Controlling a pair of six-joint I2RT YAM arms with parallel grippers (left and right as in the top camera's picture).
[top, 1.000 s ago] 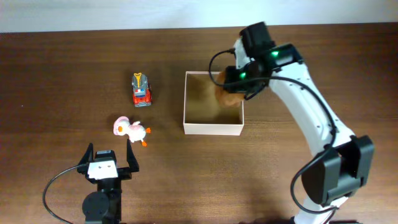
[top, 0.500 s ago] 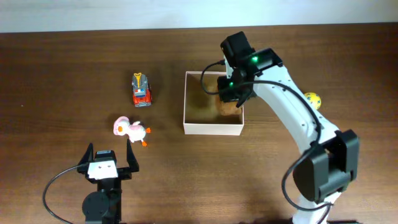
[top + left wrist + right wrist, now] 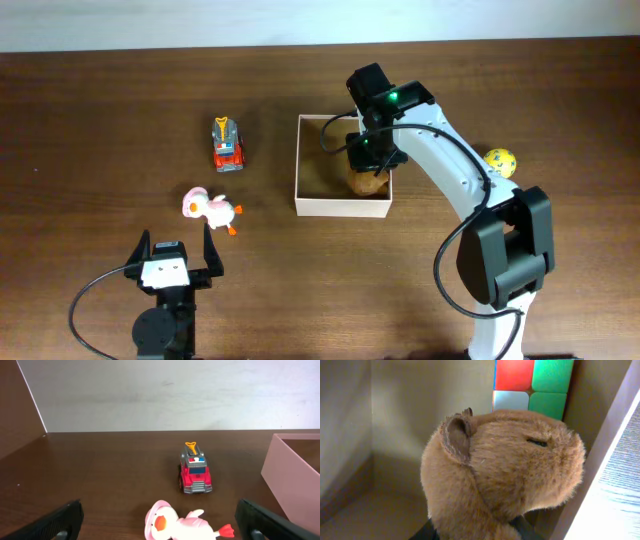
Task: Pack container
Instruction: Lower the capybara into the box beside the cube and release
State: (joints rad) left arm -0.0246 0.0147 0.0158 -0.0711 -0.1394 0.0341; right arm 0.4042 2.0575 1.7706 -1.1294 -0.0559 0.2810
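I am in the placing step: my right pincer (image 3: 367, 166) is closed on the plush capybara (image 3: 500, 470), with my dark fingers just showing under its body in the wrist view. I hold it down inside the container (image 3: 343, 208), at the box's near right corner, close to the right wall. A colour cube (image 3: 532, 385) stands against the inner wall just behind the capybara's head. I cannot tell whether the plush already touches the floor of the box. I judge that the next move calls for easing down until it rests, opening my fingers, and lifting straight up so as not to catch the wall. A second ago I had the capybara over the far right rim; since then I have brought it inward, toward the near side and lower. My arm no longer hides the yellow ball (image 3: 501, 161) on the table right of the box. My left pincer (image 3: 175, 262) waits spread wide and empty, near the duck toy (image 3: 210, 207) and the toy fire truck (image 3: 228, 143), both still outside the box.
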